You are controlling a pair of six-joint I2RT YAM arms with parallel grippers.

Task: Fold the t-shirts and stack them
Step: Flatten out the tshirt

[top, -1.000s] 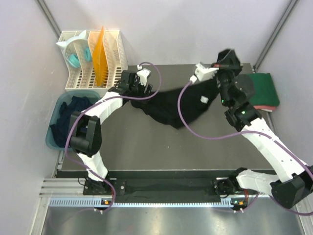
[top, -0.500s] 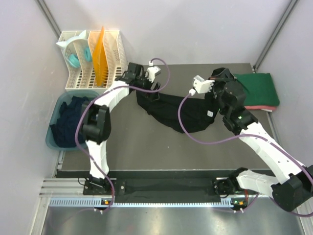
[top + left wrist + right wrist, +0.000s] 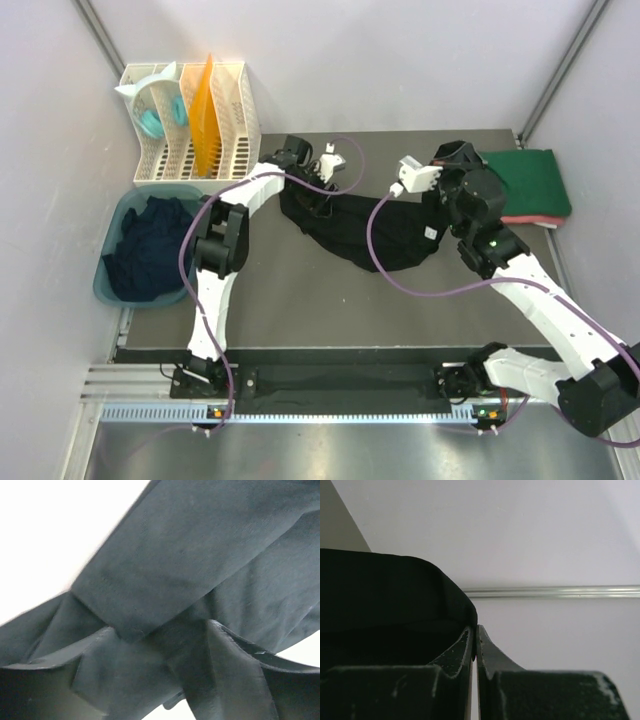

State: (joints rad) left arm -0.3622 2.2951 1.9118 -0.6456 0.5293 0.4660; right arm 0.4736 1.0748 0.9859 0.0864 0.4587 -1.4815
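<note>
1. While the black shirt (image 3: 360, 225) lies spread across the far middle of the table (image 3: 300, 310), its near edge sags to a point toward the centre.
2. At the shirt's far-left edge, the left gripper (image 3: 320, 188) has its fingers wide apart, with a hemmed fold across the gap.
3. At the right edge, the right gripper (image 3: 475, 630) pinches the cloth with its fingers pressed together.
4. Bare tabletop runs from the shirt's near edge to the arm bases.
5. At the far-right corner, a green shirt (image 3: 530, 178) lies folded on a red shirt (image 3: 535, 218), near the right arm.
6. Beyond the left edge stand the rack (image 3: 150, 165) and the tub (image 3: 105, 285), which holds dark shirts (image 3: 145, 245).
</note>
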